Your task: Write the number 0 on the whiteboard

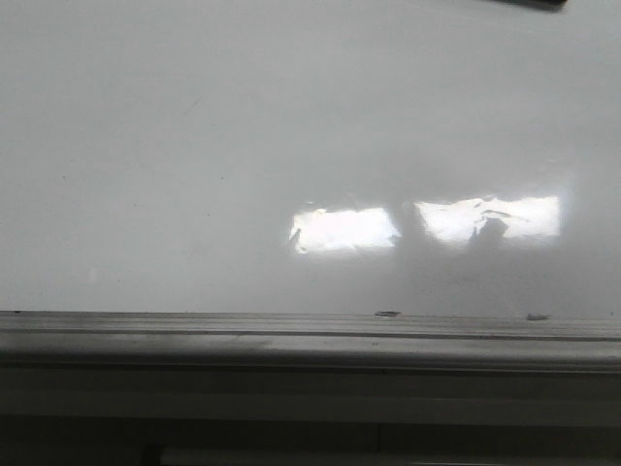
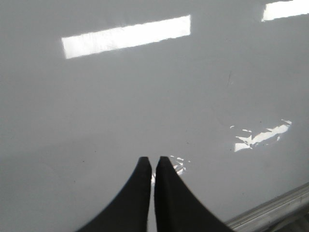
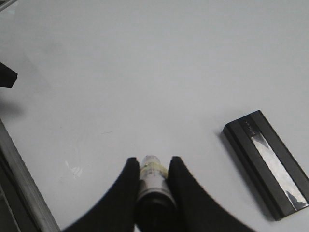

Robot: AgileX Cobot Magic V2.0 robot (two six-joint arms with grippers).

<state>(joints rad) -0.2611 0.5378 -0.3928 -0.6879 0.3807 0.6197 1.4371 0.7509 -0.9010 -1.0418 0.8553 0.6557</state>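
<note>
The whiteboard (image 1: 243,126) is a glossy white board with glare patches and a grey metal frame along its near edge; it also fills the left wrist view (image 2: 145,96) and the right wrist view (image 3: 159,72). No number 0 shows in any view. My right gripper (image 3: 151,162) is shut on a marker (image 3: 152,181) with a dark body and a pale tip, held over the board. My left gripper (image 2: 153,160) is shut and empty, just above the board near its frame. Neither gripper shows in the front view.
A black rectangular eraser (image 3: 265,163) lies on the board beside my right gripper; a dark corner (image 1: 529,4) shows at the board's far edge. The grey frame (image 1: 310,335) runs along the near edge, also in the wrist views (image 2: 270,210) (image 3: 21,179).
</note>
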